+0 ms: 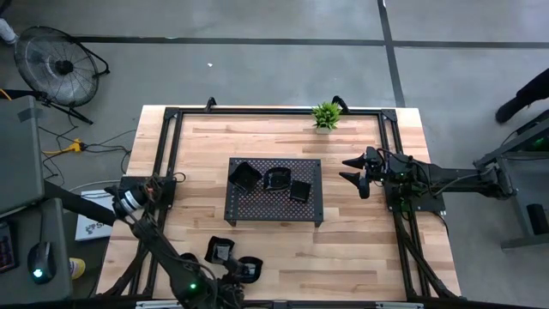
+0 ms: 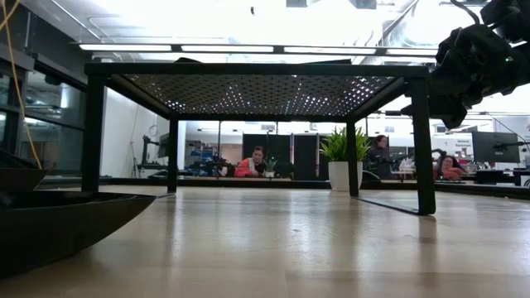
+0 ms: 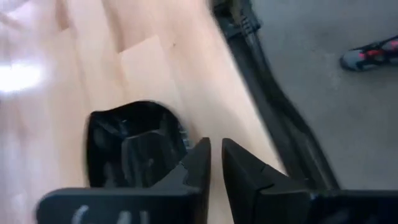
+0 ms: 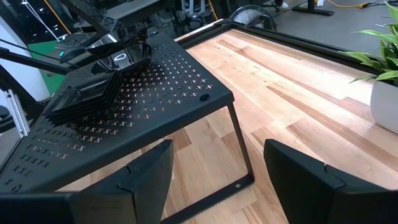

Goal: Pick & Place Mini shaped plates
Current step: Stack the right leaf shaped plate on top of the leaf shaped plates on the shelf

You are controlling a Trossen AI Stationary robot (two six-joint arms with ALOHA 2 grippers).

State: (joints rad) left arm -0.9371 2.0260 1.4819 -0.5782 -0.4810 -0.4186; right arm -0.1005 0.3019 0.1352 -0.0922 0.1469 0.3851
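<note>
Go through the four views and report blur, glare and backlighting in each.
High view: evenly lit, sharp. Low view: bright ceiling lights silhouette the black perforated metal tray, and a glossy black dish at the near edge is soft. Left wrist view: motion-smeared, a white glare patch on the pale wooden tabletop. Right wrist view: crisp, with reflections on the stacked glossy black dishes.

No text, label, brand, number or sign can be read in any view
</note>
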